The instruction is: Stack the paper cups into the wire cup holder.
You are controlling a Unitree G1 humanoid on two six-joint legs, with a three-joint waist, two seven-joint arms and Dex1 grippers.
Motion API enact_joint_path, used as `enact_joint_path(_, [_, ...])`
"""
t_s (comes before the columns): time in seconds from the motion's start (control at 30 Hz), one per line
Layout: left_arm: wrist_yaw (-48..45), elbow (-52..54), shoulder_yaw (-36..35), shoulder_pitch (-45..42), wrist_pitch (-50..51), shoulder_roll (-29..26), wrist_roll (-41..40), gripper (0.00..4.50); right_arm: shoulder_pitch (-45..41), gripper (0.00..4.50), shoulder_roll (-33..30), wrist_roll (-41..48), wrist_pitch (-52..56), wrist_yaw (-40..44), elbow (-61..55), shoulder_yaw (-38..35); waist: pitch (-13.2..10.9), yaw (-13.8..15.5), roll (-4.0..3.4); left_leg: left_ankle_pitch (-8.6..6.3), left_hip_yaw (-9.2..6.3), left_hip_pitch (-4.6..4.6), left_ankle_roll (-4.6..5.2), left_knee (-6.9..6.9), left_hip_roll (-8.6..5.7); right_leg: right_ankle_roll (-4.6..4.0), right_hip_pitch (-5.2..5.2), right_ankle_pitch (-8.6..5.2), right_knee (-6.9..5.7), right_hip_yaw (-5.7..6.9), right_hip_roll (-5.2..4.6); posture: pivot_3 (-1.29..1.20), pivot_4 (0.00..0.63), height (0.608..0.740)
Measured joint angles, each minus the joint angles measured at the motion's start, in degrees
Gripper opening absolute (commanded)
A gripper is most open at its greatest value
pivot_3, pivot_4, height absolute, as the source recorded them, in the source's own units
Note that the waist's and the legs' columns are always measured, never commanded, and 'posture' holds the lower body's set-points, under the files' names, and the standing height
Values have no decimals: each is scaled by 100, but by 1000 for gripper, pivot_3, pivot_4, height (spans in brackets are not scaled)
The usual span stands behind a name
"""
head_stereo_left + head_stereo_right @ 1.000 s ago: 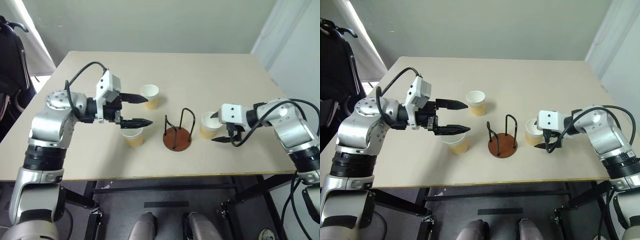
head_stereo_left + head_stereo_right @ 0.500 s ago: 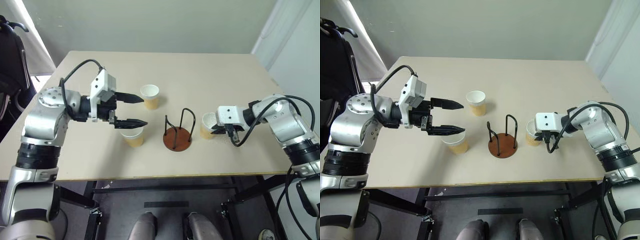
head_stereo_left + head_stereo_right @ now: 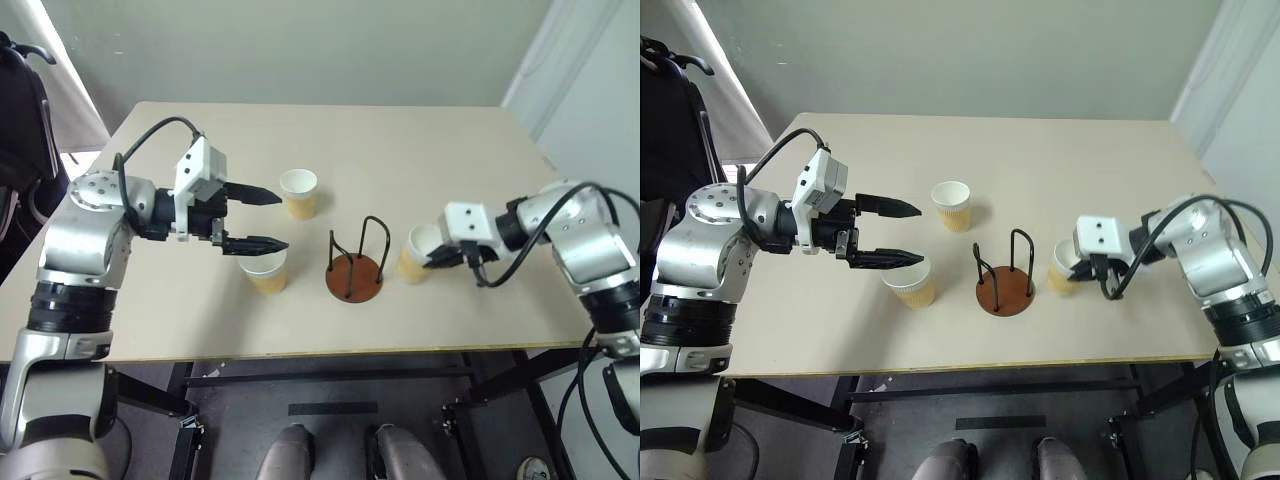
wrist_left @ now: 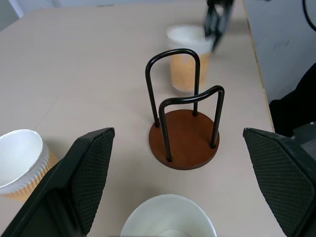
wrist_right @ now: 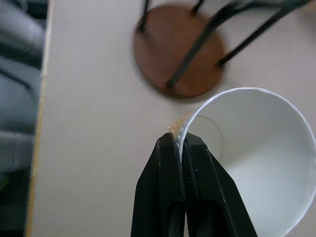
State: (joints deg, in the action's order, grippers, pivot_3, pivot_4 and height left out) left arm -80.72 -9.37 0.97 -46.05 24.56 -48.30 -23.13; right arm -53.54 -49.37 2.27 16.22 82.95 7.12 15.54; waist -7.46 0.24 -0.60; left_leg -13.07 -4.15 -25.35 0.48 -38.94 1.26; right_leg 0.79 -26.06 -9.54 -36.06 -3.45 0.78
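The table [image 3: 420, 150] carries three paper cups and one wire holder [image 3: 355, 265]. The holder stands upright near the front-centre of the table, its brown disc base flat on the surface and its two black wire loops rising from it. No cup sits inside it.

The right gripper [image 5: 181, 144] has its two fingers pressed together on the rim of the right cup [image 3: 418, 252], pinching the cup wall between them at the edge nearest the arm. In the right wrist view one finger lies inside the white rim and the other outside. This cup is just to the right of the holder and tilts slightly; whether its bottom touches the table cannot be told.

The left gripper [image 3: 262, 219] hangs above the table on the left, pointing toward the holder, with its fingers spread wide apart and nothing between them. Its nearer finger reaches over the rim of the front cup [image 3: 265, 270], which stands upright on the table to the left of the holder. Contact between finger and cup cannot be confirmed.

The far cup [image 3: 298, 192] stands upright farther back, beyond the left gripper's other finger and apart from the holder.
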Motion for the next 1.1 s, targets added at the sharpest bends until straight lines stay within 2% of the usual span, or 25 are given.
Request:
enact_joint_path(0.13, [-19, -107, 13, -115, -60, 14, 48, 4500, -664, 45, 36, 185, 175, -154, -141, -391, 3, 5, 5, 0, -5, 1, 0, 7, 3, -15, 2, -9, 2, 6, 2, 0, 150, 740])
enact_joint_path(0.27, [-33, -159, 24, -137, -91, 48, 85, 4500, -685, 45, 198, 342, 410, -167, -366, -396, 2, 5, 3, 0, -3, -1, 0, 6, 2, -13, -1, -8, 2, 5, 1, 0, 150, 740])
enact_joint_path(0.47, [-56, -193, 60, -165, -105, 77, 92, 4500, -683, 45, 415, 892, 1108, -162, -1394, -397, 2, -2, 3, 1, -3, -1, -2, 9, 3, -15, -3, -9, 2, 6, 4, 0, 150, 740])
enact_joint_path(0.63, [-58, -220, 91, -171, -122, 80, 100, 4500, -704, 45, 555, 1049, 1330, -224, -1564, -357, 2, 4, 3, 1, -3, -1, -2, 0, 3, -15, -1, -9, 0, 5, 3, 0, 150, 740])
enact_joint_path(1.1, [-30, -238, 122, -209, -135, 99, 108, 4500, -525, 45, 538, 619, 616, -244, -1322, 208, 2, 5, 3, 1, -4, -1, -2, 1, 3, -13, -2, -8, -3, 5, 3, 0, 150, 740])
